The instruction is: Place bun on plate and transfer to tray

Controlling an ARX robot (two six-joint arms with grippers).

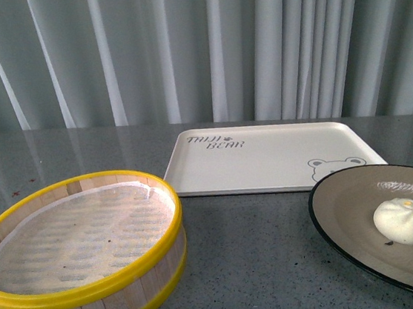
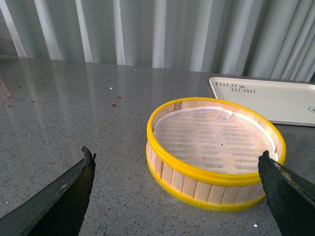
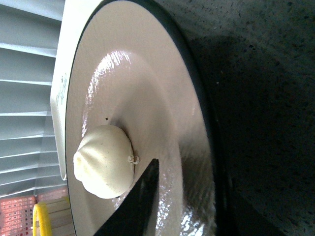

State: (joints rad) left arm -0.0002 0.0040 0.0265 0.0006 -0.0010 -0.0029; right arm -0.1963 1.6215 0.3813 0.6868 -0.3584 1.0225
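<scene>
The white pleated bun [image 1: 404,221] sits on the beige, black-rimmed plate [image 1: 347,213] at the right of the table. The plate is just in front of the bear corner of the cream tray [image 1: 266,155]. In the right wrist view my right gripper [image 3: 197,189] is shut on the plate [image 3: 147,73]. One black finger [image 3: 140,201] lies on the plate's inside next to the bun [image 3: 103,160]; the other is hidden under the rim. My left gripper [image 2: 176,164] hangs open and empty, close to the steamer basket.
A yellow-rimmed wooden steamer basket [image 1: 83,250] with a white liner stands at the front left, also in the left wrist view [image 2: 216,147]. Grey stone tabletop [image 1: 256,261] lies between basket and plate. Pale curtains hang behind.
</scene>
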